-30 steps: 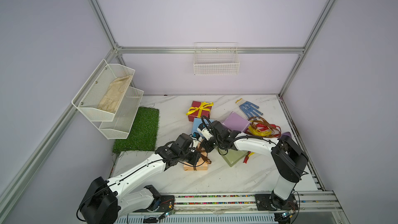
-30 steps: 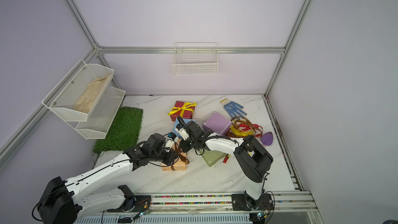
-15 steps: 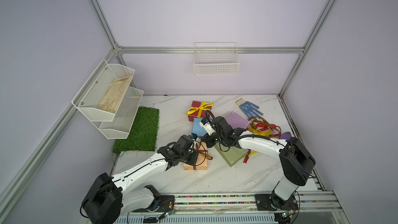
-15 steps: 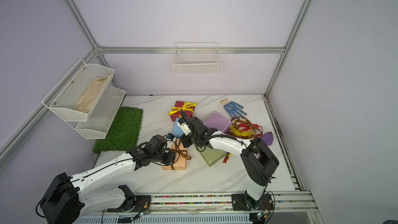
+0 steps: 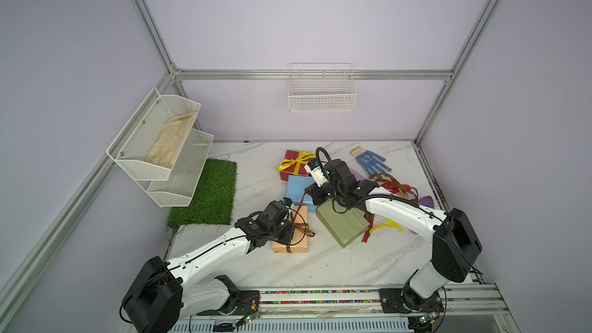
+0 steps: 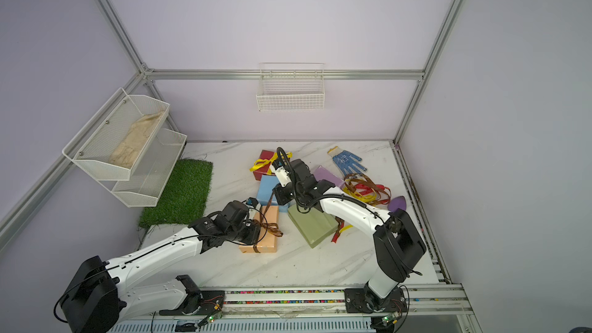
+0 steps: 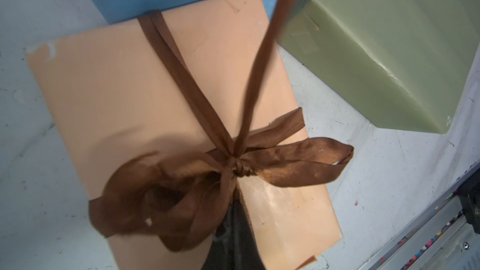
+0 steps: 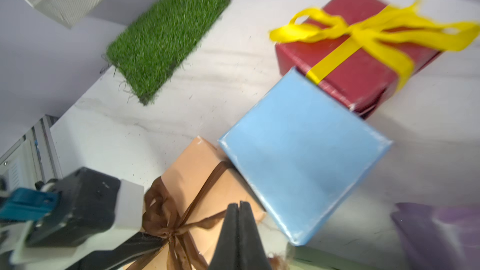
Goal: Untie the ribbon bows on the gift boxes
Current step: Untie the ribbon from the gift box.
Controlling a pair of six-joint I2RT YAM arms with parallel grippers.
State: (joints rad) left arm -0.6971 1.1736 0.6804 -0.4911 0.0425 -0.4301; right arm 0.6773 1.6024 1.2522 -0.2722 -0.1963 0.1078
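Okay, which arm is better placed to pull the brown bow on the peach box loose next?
Right: the right pincer is shut on the taut tail of the brown satin ribbon bow. The left pincer is shut beside the knot on the peach paper-wrapped box.

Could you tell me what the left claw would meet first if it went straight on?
Probably the knot of the brown bow on the peach box: the shut left claw points straight at it from close by, though depth is unclear.
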